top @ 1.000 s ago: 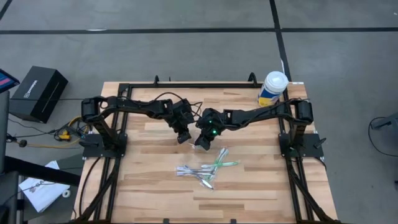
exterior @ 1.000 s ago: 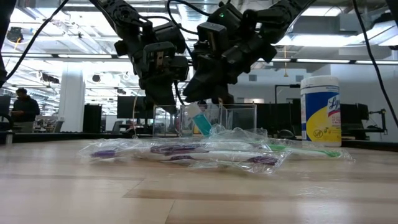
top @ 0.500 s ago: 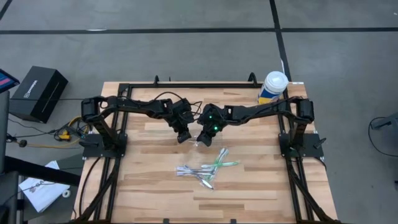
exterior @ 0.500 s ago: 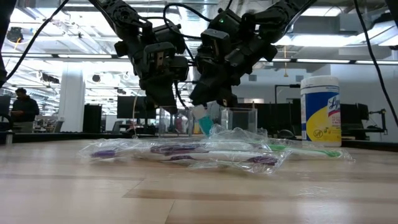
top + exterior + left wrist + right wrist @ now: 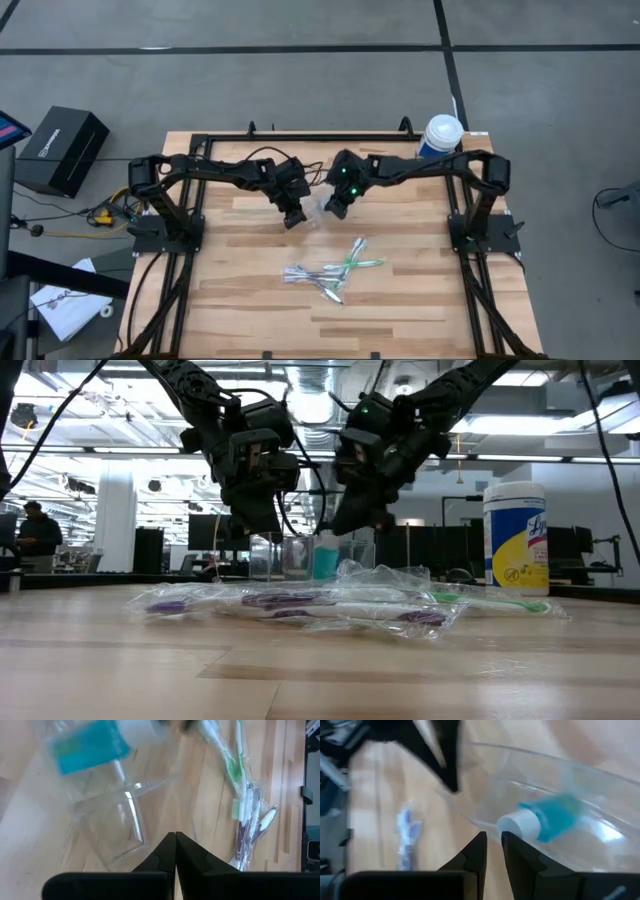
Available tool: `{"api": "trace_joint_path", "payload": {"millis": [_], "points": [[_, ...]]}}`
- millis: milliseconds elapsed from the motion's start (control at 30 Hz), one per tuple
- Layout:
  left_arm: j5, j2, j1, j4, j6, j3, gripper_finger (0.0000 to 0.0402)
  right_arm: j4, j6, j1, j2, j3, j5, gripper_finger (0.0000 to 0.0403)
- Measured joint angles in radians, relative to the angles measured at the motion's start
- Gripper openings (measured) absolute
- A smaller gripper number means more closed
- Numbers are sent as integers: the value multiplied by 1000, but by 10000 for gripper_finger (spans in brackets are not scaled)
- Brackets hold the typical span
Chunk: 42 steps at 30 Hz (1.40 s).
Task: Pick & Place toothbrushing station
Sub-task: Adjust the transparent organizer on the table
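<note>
A small clear plastic cup (image 5: pixel 312 213) stands on the table between my two grippers. A blue tube (image 5: pixel 325 558) with a white cap (image 5: pixel 520 825) stands in it, cap up. Several green and purple-white toothbrushes in clear wrappers (image 5: pixel 330 272) lie on the table nearer the front edge. My left gripper (image 5: pixel 292 218) is shut at the cup's left wall (image 5: pixel 137 820). My right gripper (image 5: pixel 333 210) is slightly open and empty, just above the cup's far right side. A second tube does not show. My left gripper's shut fingertips (image 5: pixel 175 836) are right beside the cup's clear wall (image 5: pixel 144 840), coming from above and slanting down. I cannot tell whether they touch it.
A white-lidded yellow-and-blue canister (image 5: pixel 440 135) stands at the table's far right corner. The black arm frames run along the left, right and far edges. Bare wood lies in front of the toothbrushes (image 5: pixel 300 602).
My right gripper has gone toward the table's far edge, away from the toothbrushes. The blue tube, which hung tilted under it above the cup, now stands upright in the cup, apart from the fingers. My left gripper has kept still.
</note>
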State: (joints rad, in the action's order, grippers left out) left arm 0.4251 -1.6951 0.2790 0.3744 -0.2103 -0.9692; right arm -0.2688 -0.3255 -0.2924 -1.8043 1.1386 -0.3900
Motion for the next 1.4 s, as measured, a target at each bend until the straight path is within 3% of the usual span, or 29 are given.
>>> {"api": "trace_joint_path", "payload": {"millis": [500,967,1400], "points": [[12,-2,-14,-24,-33,2,0,10,64,-140,10,-4,20,59],[4,8,-22,-18,-42,5,0,14,62,-156,31,49,-47,60],[30,55,-21,9,-47,4,0,-72,78,-150,90,51,-27,108]]}}
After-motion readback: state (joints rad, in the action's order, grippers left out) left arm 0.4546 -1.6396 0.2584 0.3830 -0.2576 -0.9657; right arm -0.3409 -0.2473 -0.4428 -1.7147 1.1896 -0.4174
